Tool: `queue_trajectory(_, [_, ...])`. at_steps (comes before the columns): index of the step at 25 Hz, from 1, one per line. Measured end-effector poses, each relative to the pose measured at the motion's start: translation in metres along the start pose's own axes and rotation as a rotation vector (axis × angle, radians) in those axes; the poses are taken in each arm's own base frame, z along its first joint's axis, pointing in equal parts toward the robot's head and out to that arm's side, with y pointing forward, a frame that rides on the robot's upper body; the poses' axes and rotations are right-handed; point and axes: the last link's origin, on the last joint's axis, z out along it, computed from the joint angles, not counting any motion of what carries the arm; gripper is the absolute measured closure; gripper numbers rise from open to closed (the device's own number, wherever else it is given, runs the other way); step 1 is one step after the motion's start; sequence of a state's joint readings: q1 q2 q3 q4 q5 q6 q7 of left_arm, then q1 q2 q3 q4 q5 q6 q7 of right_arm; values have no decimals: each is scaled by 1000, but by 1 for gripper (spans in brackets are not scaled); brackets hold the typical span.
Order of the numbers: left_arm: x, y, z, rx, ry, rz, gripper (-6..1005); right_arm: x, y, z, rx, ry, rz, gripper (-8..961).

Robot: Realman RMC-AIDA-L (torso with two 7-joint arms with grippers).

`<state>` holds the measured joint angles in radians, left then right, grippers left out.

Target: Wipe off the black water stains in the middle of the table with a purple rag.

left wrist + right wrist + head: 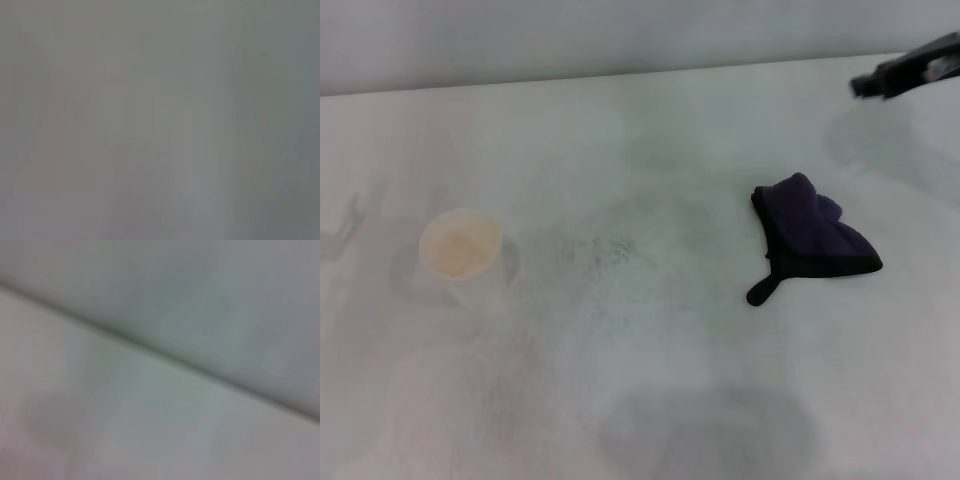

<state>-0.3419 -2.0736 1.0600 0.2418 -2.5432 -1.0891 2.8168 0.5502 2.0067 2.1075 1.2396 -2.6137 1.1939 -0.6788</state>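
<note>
The purple rag (813,236) lies bunched on the white table (650,400), right of the middle, its short black tail pointing toward the front. The black blot does not show; the middle of the table has only faint grey speckled smudges (610,248). My right gripper (905,72) shows as a dark shape at the far right, above the table's back edge, behind and to the right of the rag and well apart from it. My left gripper is out of view. The wrist views show only blank pale surface.
A paper cup (462,255) stands on the left part of the table. The table's back edge (620,75) meets a pale wall.
</note>
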Motion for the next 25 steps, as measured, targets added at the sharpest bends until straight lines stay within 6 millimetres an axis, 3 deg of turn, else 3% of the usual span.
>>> queue_trajectory(9, [4, -7, 3, 59, 25, -37, 120, 43, -60, 1, 49, -384, 194, 558])
queue_trajectory(14, [7, -11, 6, 79, 33, -41, 120, 76, -67, 13, 59, -573, 273, 558])
queue_trajectory(19, [10, -13, 9, 88, 42, -43, 121, 106, -66, 21, 191, -716, 291, 558])
queue_trajectory(25, [10, -16, 9, 112, 48, -58, 121, 120, -59, 27, 339, -783, 240, 558])
